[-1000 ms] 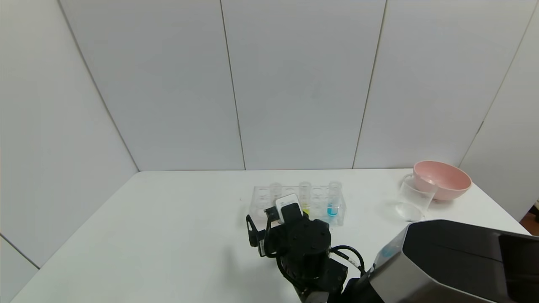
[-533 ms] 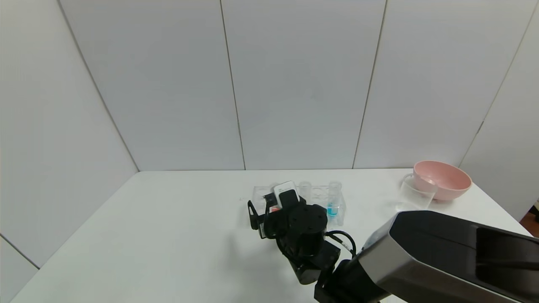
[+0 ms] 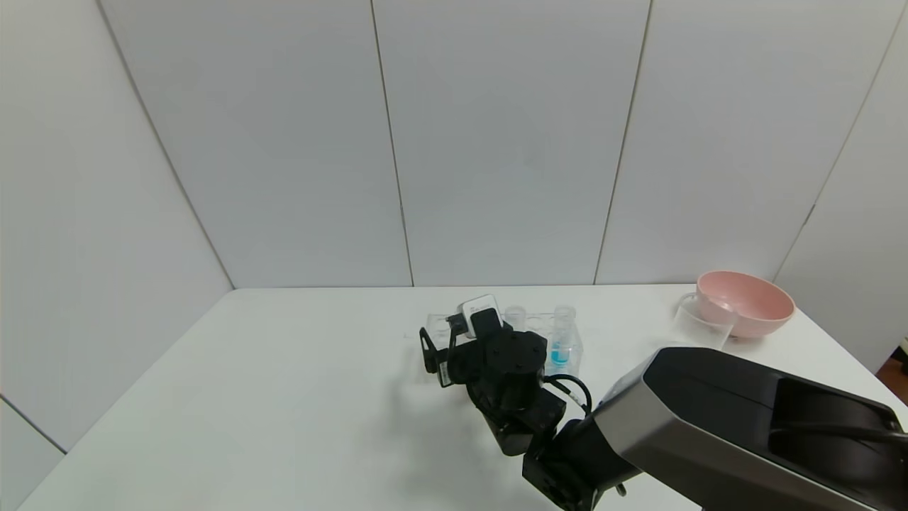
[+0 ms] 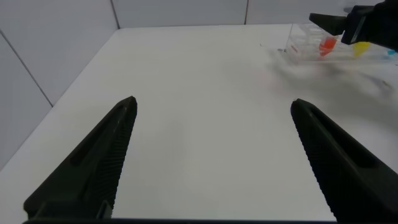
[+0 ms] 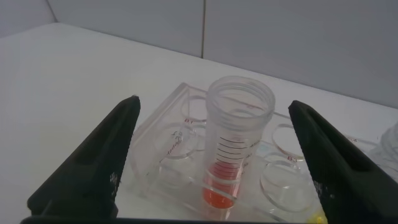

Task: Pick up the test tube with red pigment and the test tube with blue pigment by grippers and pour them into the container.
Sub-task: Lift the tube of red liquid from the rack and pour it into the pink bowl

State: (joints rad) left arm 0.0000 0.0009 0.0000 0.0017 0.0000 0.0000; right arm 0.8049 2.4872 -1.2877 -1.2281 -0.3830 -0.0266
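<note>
The test tube with red pigment (image 5: 239, 143) stands upright in the clear tube rack (image 5: 163, 144), between the two open fingers of my right gripper (image 5: 214, 102), which do not touch it. In the head view the right gripper (image 3: 474, 328) is at the rack's left end and hides the red tube. The test tube with blue pigment (image 3: 560, 348) stands at the rack's right end. The clear container (image 3: 699, 323) stands at the far right. My left gripper (image 4: 212, 101) is open and empty over bare table, with the rack (image 4: 306, 45) far off; it is out of the head view.
A pink bowl (image 3: 745, 301) sits right behind the container. A tube with yellow liquid (image 4: 359, 50) stands in the rack between the red and blue ones. The white table (image 3: 248, 397) has open room on its left half. The right arm's big link (image 3: 745, 426) fills the lower right.
My right arm has reached forward and away from me, bringing its gripper up to the rack's left end. The rack, the blue tube, the cup and the bowl have not moved.
</note>
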